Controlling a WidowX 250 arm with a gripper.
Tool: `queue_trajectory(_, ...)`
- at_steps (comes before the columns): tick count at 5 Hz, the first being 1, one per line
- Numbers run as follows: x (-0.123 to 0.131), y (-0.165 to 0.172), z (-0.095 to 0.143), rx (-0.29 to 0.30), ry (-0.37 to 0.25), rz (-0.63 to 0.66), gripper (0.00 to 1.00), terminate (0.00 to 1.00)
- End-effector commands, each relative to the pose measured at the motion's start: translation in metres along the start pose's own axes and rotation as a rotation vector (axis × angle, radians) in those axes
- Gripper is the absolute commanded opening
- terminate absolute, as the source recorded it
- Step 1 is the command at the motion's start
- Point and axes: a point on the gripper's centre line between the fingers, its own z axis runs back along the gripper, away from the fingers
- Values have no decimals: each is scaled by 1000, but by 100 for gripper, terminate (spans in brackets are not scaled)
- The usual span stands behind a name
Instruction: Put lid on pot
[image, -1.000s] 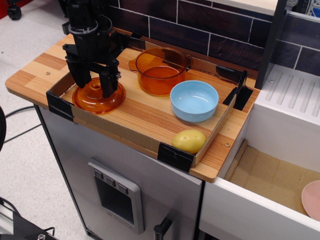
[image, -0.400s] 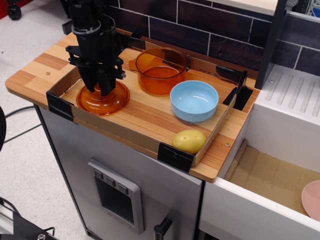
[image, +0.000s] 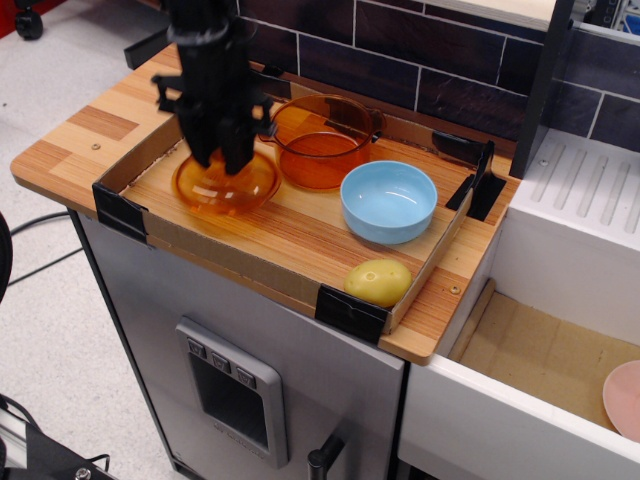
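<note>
Black gripper (image: 222, 160): clenched on the knob of the round translucent amber lid (image: 226, 183), near the counter's (image: 70, 140) left edge. Deep translucent amber pot (image: 322, 140): uncovered, just right of the lid, toward the back edge.

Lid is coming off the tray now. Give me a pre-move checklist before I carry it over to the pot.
1. Grip on lid: the gripper has its fingers closed over the centre of the lid, knob hidden. Ok, though how firm it is cannot be told.
2. Lid off the tray floor: blurred. Cannot tell.
3. Lid level: seems roughly flat, blurred. Cannot tell.
4. Pot open, upright and empty: ok.
5. Path to the pot: lid edge sits close beside the pot rim, so lift before moving sideways. Not ok yet.
6. Blue bowl and yellow object away from the path: ok.
</note>
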Motion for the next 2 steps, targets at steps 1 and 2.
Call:
queue_trajectory(1,38,-13,74,12,-80,40,0,0)
queue_trajectory(2,40,-28,67,6,-64,53,0,0)
